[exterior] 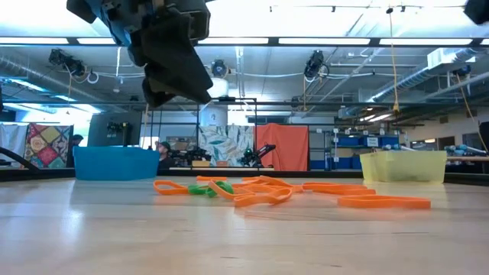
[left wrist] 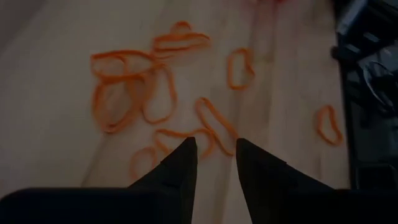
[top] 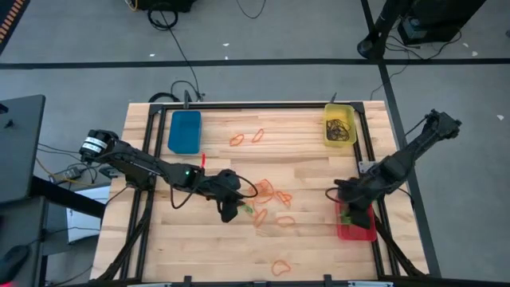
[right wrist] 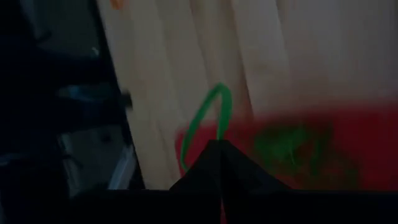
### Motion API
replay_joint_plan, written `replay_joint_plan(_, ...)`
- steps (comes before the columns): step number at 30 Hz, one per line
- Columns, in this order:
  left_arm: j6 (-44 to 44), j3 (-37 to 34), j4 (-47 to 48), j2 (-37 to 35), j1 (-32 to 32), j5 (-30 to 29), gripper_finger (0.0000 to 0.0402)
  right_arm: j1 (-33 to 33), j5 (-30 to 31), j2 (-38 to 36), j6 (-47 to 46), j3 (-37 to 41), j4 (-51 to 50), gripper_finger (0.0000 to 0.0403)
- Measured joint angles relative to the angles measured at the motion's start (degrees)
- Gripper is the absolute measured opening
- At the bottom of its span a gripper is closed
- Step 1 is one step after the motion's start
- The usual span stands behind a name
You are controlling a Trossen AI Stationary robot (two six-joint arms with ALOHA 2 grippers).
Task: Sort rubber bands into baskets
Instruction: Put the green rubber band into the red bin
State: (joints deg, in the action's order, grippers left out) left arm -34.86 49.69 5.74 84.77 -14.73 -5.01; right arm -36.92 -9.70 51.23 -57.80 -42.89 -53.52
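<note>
Right gripper [right wrist: 219, 146]: fingers pressed together, a green rubber band [right wrist: 205, 121] pinched at the tips; seen at lower right of the high view over the red basket [top: 358, 232].
Left gripper [left wrist: 216, 149]: fingers narrowly parted, nothing seen between them; held above the orange rubber bands [left wrist: 134, 87] at centre of the high view.
Baskets: three are counted; the blue basket [top: 185, 131] at upper left, the yellow basket [top: 339, 123] at upper right, red at lower right.
Red basket contents: green bands are seen inside.
Yellow basket contents: dark bands [top: 339, 127].
Table [top: 159, 239]: about a dozen orange bands are scattered mid-table, with one green band [exterior: 202, 189] among them.
</note>
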Motion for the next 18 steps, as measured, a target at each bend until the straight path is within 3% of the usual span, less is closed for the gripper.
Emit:
replay_joint_plan(8,1.48,0.0,0.93,0.0,-1.66,0.25,0.0115,-5.14,-7.12,-1.68,-22.06,0.0,-14.2,0.0023)
replay_joint_plan(18,9.2,0.0,4.08,2.24,-5.32,-2.95,0.0115,-5.12,-7.83,-1.66,-21.88,-0.07,-16.65,0.0137)
